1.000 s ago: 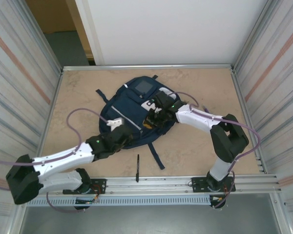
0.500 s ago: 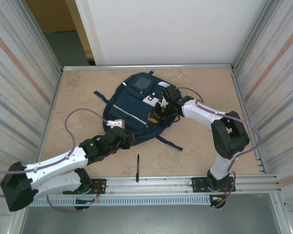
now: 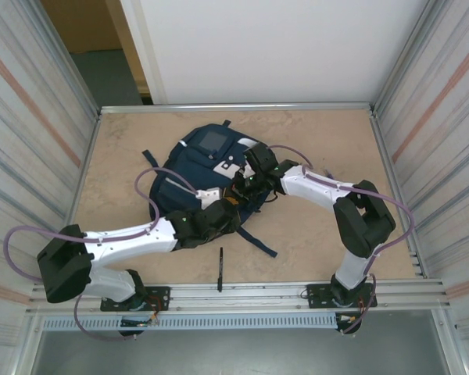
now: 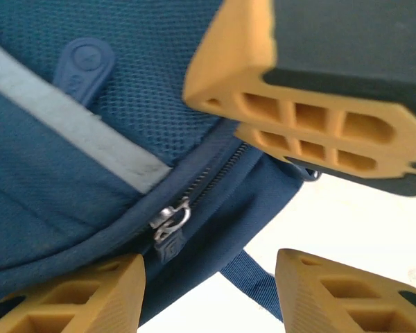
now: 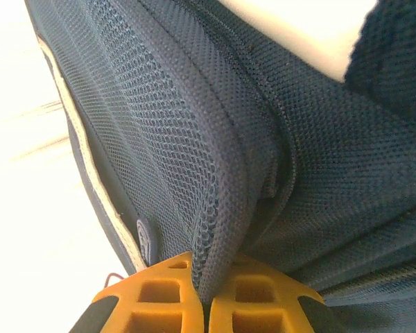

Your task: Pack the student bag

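Left tool (image 4: 209, 281): fingers spread, gripping nothing, and the metal zipper pull (image 4: 170, 223) lies just ahead of the gap, nearer the left finger, with the zip line running diagonally up and right from it. This is judged the nearer arm for taking the pull. The student bag (image 3: 191, 168) lies flat mid-desk (image 3: 320, 141) between the two arms, and the right tool (image 5: 205, 295), on its near-right side, is pressed together on a raised fold of the navy mesh. No readable writing: the white patches and the round rubber tab (image 4: 85, 64) carry marks too small or blurred to make out.
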{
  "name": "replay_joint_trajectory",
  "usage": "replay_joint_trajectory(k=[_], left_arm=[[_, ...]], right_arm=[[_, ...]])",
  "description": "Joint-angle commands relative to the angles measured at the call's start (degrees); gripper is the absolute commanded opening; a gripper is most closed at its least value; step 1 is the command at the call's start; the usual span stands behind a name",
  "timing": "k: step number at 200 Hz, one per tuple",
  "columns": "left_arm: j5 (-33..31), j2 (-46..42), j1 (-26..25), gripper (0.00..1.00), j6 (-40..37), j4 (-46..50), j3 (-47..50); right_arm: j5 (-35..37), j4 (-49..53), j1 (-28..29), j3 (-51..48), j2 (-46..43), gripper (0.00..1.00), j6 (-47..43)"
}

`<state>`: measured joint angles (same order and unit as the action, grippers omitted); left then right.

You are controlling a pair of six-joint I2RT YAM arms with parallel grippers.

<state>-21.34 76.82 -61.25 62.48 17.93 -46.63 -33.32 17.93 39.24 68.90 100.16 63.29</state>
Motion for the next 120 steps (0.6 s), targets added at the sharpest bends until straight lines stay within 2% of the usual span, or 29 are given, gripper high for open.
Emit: replay_joint_trajectory(k=[1,27,45,72,100,120], left_arm=[[-5.6,-0.5,0.1,0.53,7.3,4.8,-0.4],[-3.7,-0.6,0.2,0.48,3.6,-2.6,1.7],[-1.0,-1.2,0.9,0.4,-0.6,-9.1,3.4],[-2.5,-2.8,2.0,0.24,-3.4,-8.3,4.0],[-1.0,-5.0,4.7,0.2,-3.7,-8.6,6.2],[-2.2,-6.2,5.0,0.23,-2.6,-7.4,7.6]], right_arm=[[-4.3,-3.1,0.8,0.7,-1.5,0.0,1.0],[-4.9,-4.1,1.4,0.4,-1.9,0.0,1.8],[-5.0,-4.5,2.3,0.3,-2.4,0.0,2.1],[-5.2,-5.0,3.6,0.4,-2.6,0.0,2.5],[-5.3,-5.1,4.6,0.0,-3.2,0.0,2.8],[-5.1,-4.9,4.8,-0.3,-3.5,0.0,2.8]])
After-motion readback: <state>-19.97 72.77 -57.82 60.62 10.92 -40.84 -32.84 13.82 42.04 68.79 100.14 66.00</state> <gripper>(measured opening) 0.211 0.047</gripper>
